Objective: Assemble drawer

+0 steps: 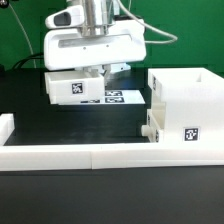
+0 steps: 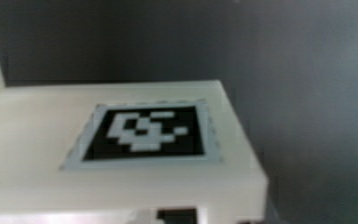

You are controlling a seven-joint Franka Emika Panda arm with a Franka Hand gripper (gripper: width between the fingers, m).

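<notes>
A small white drawer tray (image 1: 72, 86) with a black-and-white tag on its near side is held in my gripper (image 1: 107, 74) above the back of the table. The fingers come down at the tray's end on the exterior view's right, and the jaws look closed on its wall. In the wrist view the tray (image 2: 51, 180) fills the frame very close, with one tag facing the camera. The tall open box casing (image 1: 186, 100), also tagged, stands at the exterior view's right, apart from the tray. A second tray is in the casing's lower slot.
The marker board (image 1: 120, 97) lies flat just behind the tray and partly under the gripper. A long low white border rail (image 1: 70, 155) runs along the front, with a short piece (image 1: 5, 125) at the exterior view's left.
</notes>
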